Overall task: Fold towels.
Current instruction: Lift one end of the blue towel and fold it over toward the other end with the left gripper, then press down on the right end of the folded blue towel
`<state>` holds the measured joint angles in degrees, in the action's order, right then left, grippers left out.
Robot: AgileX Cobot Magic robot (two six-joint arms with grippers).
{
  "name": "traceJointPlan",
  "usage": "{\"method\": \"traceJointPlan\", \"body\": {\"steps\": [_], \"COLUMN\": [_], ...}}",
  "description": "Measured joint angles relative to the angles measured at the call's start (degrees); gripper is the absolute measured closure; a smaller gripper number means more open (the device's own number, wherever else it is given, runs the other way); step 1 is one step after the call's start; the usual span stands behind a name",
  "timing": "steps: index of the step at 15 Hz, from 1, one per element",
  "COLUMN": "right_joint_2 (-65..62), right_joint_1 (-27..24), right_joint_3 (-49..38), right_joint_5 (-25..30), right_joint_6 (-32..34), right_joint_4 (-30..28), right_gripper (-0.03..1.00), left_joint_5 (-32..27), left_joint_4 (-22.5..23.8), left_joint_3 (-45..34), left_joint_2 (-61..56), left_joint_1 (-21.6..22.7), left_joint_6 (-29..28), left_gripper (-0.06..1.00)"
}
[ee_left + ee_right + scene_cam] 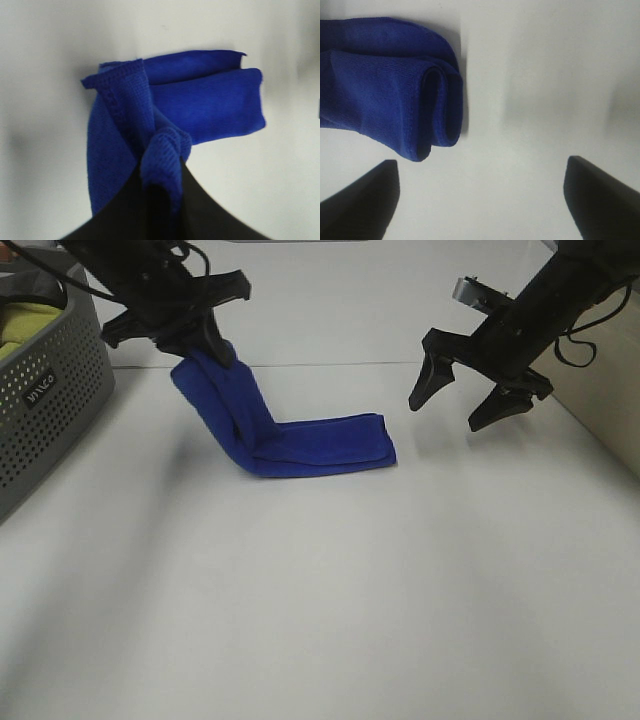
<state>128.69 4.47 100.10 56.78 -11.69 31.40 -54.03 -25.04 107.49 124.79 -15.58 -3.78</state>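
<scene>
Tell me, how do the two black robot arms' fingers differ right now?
The left arm's black fingers are shut on one end of the royal blue plush towel, holding it off the white table; the right arm's black fingers are spread open and hold nothing. The left pair touches the towel; the right pair hovers beside its flat end, apart from it. Both are black and pointed.
</scene>
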Motion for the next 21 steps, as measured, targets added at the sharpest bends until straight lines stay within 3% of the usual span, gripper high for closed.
{"method": "traceJointPlan", "body": {"steps": [4, 10, 11, 12, 13, 14, 17, 21], "right_joint_2": [0.0, 0.0, 0.0, 0.0, 0.0, 0.0, -0.3, -0.3], "right_joint_1": [0.0, 0.0, 0.0, 0.0, 0.0, 0.0, 0.0, 0.1], "right_joint_3": [0.0, 0.0, 0.0, 0.0, 0.0, 0.0, 0.0, 0.0], "right_joint_5": [0.4, 1.3, 1.5, 1.8, 2.1, 2.5, 3.0, 4.9], "right_joint_6": [0.0, 0.0, 0.0, 0.0, 0.0, 0.0, 0.0, -1.6], "right_joint_4": [0.5, 0.9, 1.0, 1.6, 2.2, 2.9, 3.3, 8.3], "right_gripper": [0.13, 0.13, 0.13, 0.13, 0.13, 0.13, 0.13, 0.13], "left_joint_5": [1.9, 4.8, 5.7, 8.0, 8.8, 9.3, 10.8, 10.7], "left_joint_4": [-7.3, -8.3, -8.4, -10.9, -13.9, -17.6, -26.9, -25.7], "left_joint_3": [6.3, 14.6, 14.8, 15.0, 15.0, 15.0, 15.6, 18.1], "left_joint_2": [8.0, 16.8, 17.1, 17.1, 17.1, 17.1, 17.1, 15.1], "left_joint_1": [-5.4, -9.1, -9.3, -9.5, -9.8, -9.9, -10.0, -5.6], "left_joint_6": [-3.5, -11.3, -12.0, -12.4, -11.6, -9.7, -1.4, 3.8], "left_gripper": [0.87, 0.84, 0.77, 0.49, 0.36, 0.29, 0.23, 0.22]}}
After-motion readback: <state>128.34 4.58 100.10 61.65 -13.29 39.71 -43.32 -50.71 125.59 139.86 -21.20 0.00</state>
